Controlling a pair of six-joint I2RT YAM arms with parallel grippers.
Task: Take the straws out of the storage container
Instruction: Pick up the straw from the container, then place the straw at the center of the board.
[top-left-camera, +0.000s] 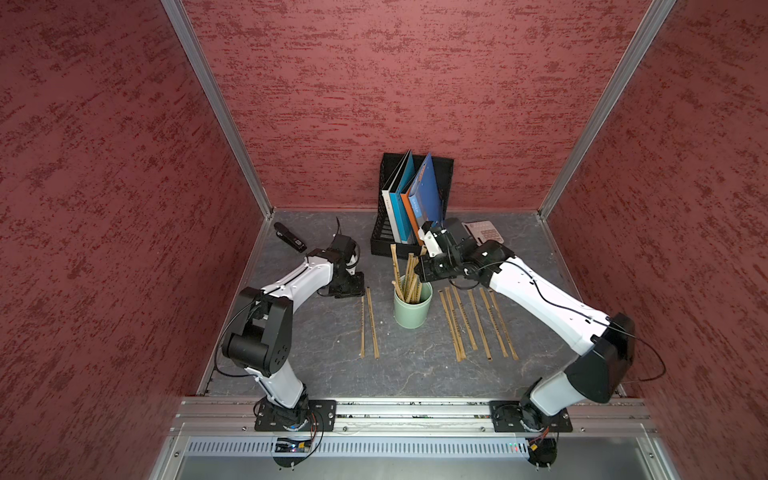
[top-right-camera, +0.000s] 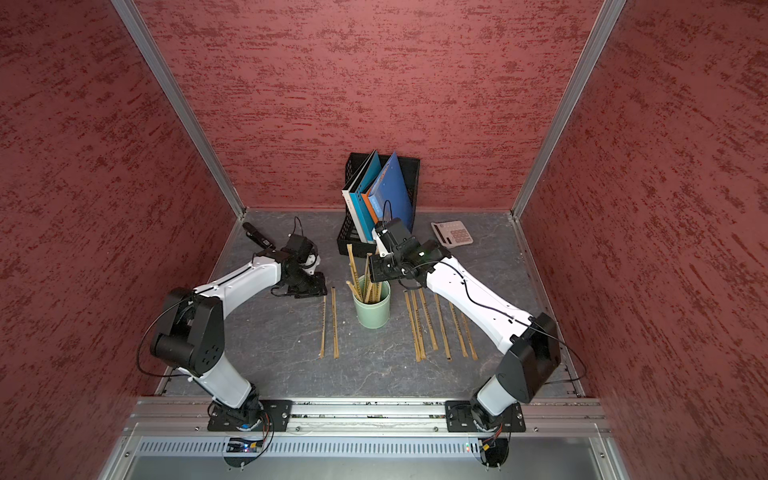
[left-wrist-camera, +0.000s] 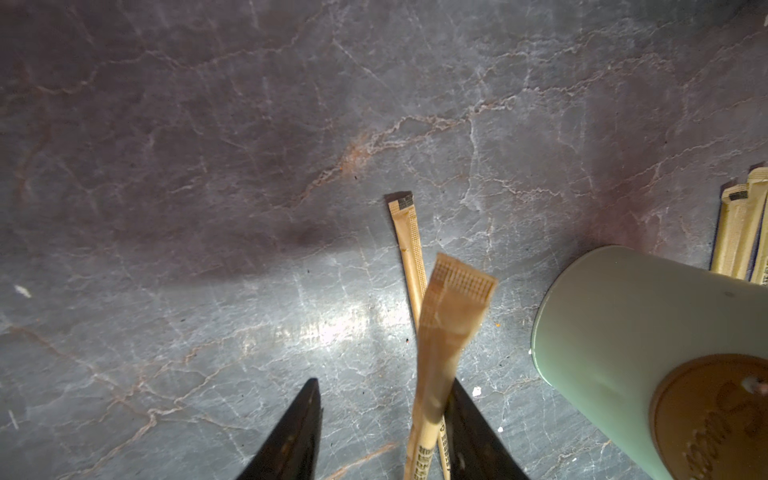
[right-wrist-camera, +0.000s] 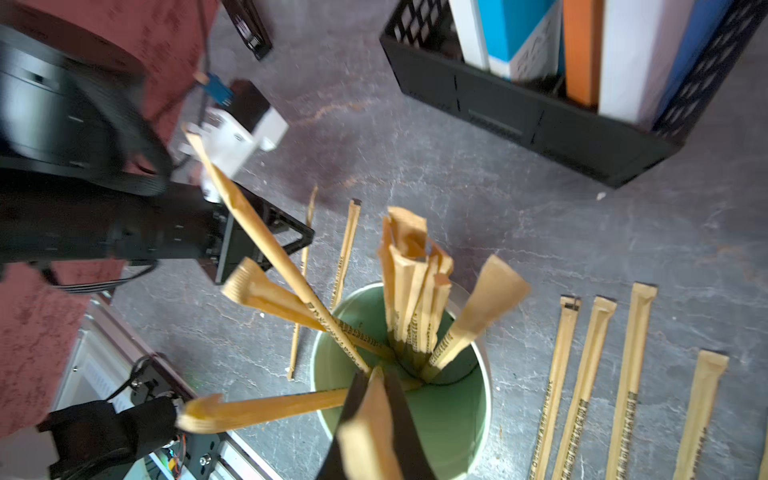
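Note:
The storage container, a mint-green cup (top-left-camera: 411, 311) (top-right-camera: 372, 313) (right-wrist-camera: 449, 415), stands mid-table with several tan straws (top-left-camera: 409, 274) (right-wrist-camera: 411, 291) fanning out of it. My right gripper (top-left-camera: 422, 268) (right-wrist-camera: 376, 374) hangs over its mouth, shut on one straw (right-wrist-camera: 370, 428). Left of the cup two straws (top-left-camera: 368, 324) are on the table; right of it several more (top-left-camera: 478, 324) lie in a row. My left gripper (top-left-camera: 351, 286) (left-wrist-camera: 384, 382) is open at the far ends of the left pair. One straw (left-wrist-camera: 444, 332) leans on a finger, the other (left-wrist-camera: 409, 241) lies flat.
A black mesh file holder (top-left-camera: 415, 199) with coloured folders stands at the back wall behind the cup. A calculator (top-left-camera: 484, 232) lies back right and a black stapler (top-left-camera: 289, 237) back left. Red walls close in the table on three sides.

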